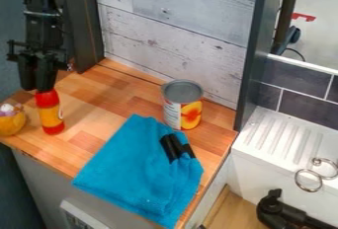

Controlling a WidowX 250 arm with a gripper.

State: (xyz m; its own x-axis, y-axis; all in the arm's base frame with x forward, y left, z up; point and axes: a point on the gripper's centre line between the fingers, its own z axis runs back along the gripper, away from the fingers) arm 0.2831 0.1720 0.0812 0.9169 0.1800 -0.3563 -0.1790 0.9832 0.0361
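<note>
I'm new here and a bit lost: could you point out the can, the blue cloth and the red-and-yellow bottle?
Can (182, 113): camera view, on the side, at its label.
Blue cloth (131, 164): camera view, on its flat middle.
Bottle (51, 115): camera view, on the yellow band.

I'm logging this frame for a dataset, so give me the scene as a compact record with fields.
Gripper: black, at upper left, right at the top of the bottle; whether they touch is unclear
Nearest thing: red and yellow bottle, upright
Surface: wooden counter
Left of bottle: small orange-yellow item, partly cut off by the view's edge
Can: upright, grey top, fruit pictured on its label
Cloth: blue, laid out in front of the can, black strips on it
Right side: white ridged surface with metal rings
</note>
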